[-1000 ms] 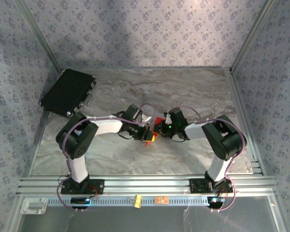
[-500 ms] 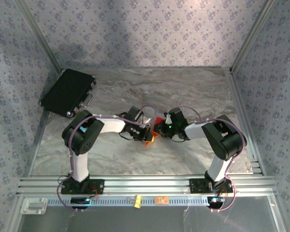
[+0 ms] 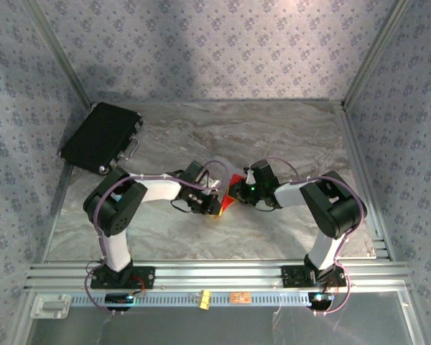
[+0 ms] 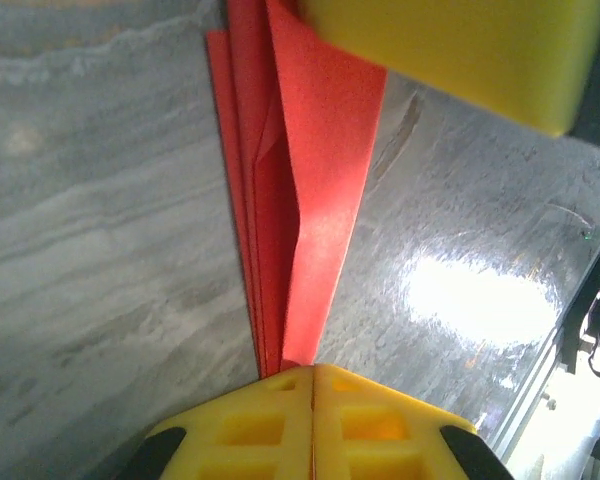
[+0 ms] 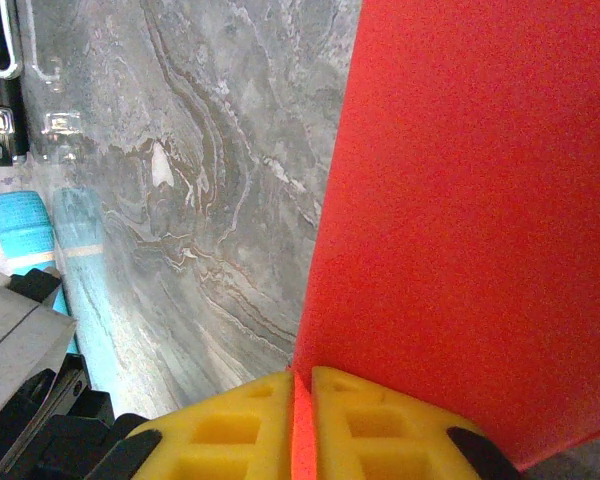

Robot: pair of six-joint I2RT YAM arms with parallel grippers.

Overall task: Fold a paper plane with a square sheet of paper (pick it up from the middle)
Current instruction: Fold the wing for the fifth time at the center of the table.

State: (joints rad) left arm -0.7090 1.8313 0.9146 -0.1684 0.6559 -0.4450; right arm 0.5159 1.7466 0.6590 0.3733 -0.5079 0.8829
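Red paper [image 3: 234,184]: bright, thin, folded lengthwise into several narrow creased layers; position, middle of table [image 3: 287,136].

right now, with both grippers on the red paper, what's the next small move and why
Probably leave the right gripper pinching and slide the left gripper along the fold to sharpen it. Both are on the folded red paper, and in the left wrist view its layers fan apart instead of lying flat.
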